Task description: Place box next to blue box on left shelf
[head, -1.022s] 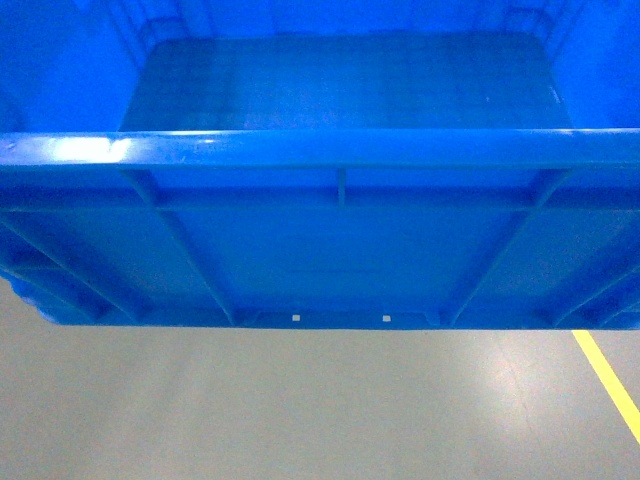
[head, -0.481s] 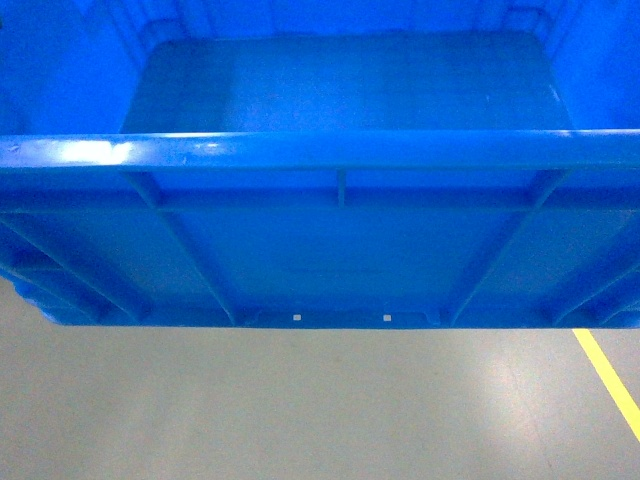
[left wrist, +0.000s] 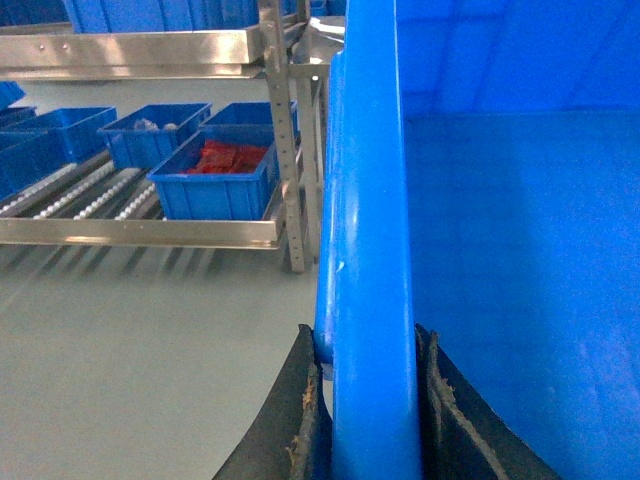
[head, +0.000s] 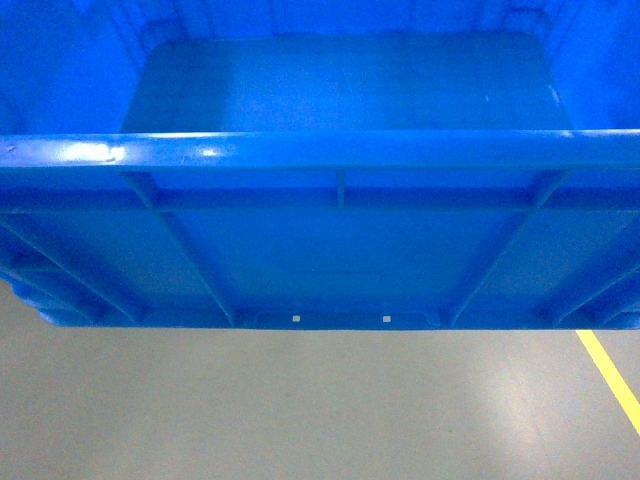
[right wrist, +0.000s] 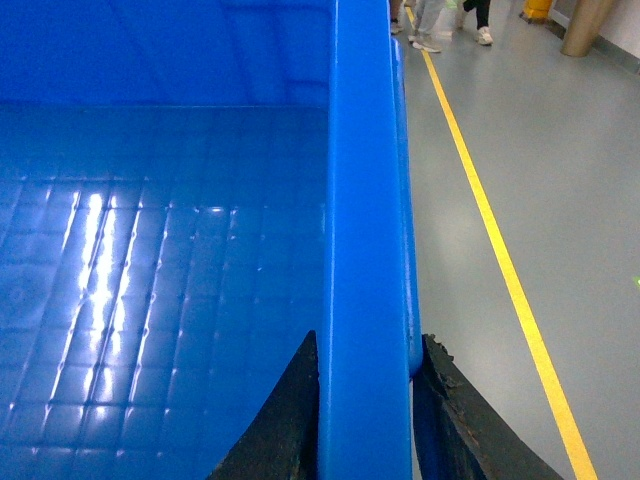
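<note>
**Crate clamped on both rims, carried clear of the floor**

You've got the left gripper (left wrist: 366,420) pinched on the left rim of the large open-topped bright-blue plastic crate (head: 330,230), pads either side of the wall. Right gripper (right wrist: 362,420) does the same on the opposite rim. My read: opposed side grips keep it level in transit. The crate is empty and hangs over the grey floor (head: 300,410) beside the yellow floor line (right wrist: 500,250). Farther off to the left, the steel roller shelf (left wrist: 140,232) holds small blue bins (left wrist: 215,180). No readable labels anywhere.
</note>
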